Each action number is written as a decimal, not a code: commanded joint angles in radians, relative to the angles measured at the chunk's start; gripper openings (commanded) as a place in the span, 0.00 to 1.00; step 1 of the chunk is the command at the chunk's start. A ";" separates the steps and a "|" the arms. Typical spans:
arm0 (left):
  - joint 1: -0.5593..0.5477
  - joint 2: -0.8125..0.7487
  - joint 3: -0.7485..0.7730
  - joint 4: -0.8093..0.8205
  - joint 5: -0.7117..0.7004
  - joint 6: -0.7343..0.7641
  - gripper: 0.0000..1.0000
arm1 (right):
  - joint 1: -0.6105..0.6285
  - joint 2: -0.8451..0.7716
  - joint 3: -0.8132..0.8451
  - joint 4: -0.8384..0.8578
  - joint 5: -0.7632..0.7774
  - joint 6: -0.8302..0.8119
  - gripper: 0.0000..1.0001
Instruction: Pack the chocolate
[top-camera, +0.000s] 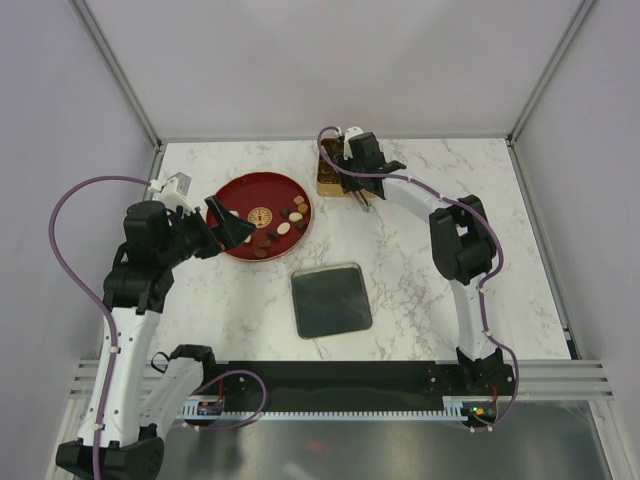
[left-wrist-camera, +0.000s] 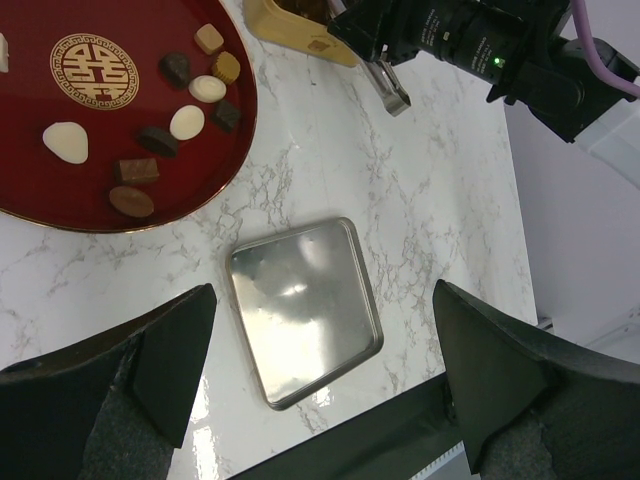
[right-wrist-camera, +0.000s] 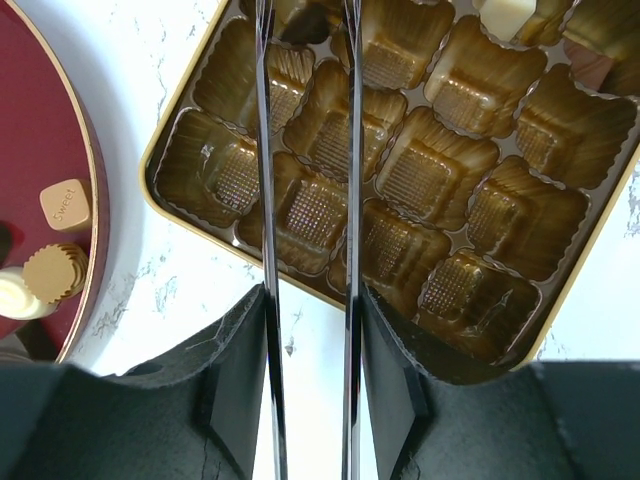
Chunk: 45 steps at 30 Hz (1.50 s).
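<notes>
Several pieces of chocolate (top-camera: 285, 226), dark brown, light brown and cream, lie on the right half of the red dish (top-camera: 248, 195). They also show in the left wrist view (left-wrist-camera: 187, 122) and at the left edge of the right wrist view (right-wrist-camera: 65, 205). My right gripper (right-wrist-camera: 308, 300) is shut on metal tweezers (right-wrist-camera: 263, 150), whose two blades reach over the gold tin (right-wrist-camera: 430, 180) with its mostly empty cups. A dark piece (right-wrist-camera: 303, 24) sits between the blades near their far end; I cannot tell whether it is pinched. My left gripper (left-wrist-camera: 322, 295) is wide open and empty, hovering at the dish's left side (top-camera: 228, 225).
The tin's flat square lid (top-camera: 331, 300) lies on the marble in front of the dish, also seen below my left fingers (left-wrist-camera: 300, 310). A cream piece (right-wrist-camera: 505, 12) sits in a far cup of the tin. The tin (top-camera: 328, 175) stands at the back, right of the dish.
</notes>
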 joint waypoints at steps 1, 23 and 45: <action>0.004 -0.011 0.020 0.007 0.016 -0.024 0.97 | 0.000 -0.082 0.028 0.040 -0.002 -0.016 0.48; 0.004 -0.022 0.042 0.001 0.019 -0.011 0.97 | 0.135 -0.167 0.011 0.083 -0.147 0.024 0.45; 0.004 -0.032 0.034 0.000 0.019 0.002 0.97 | 0.357 0.121 0.154 0.086 -0.255 -0.151 0.54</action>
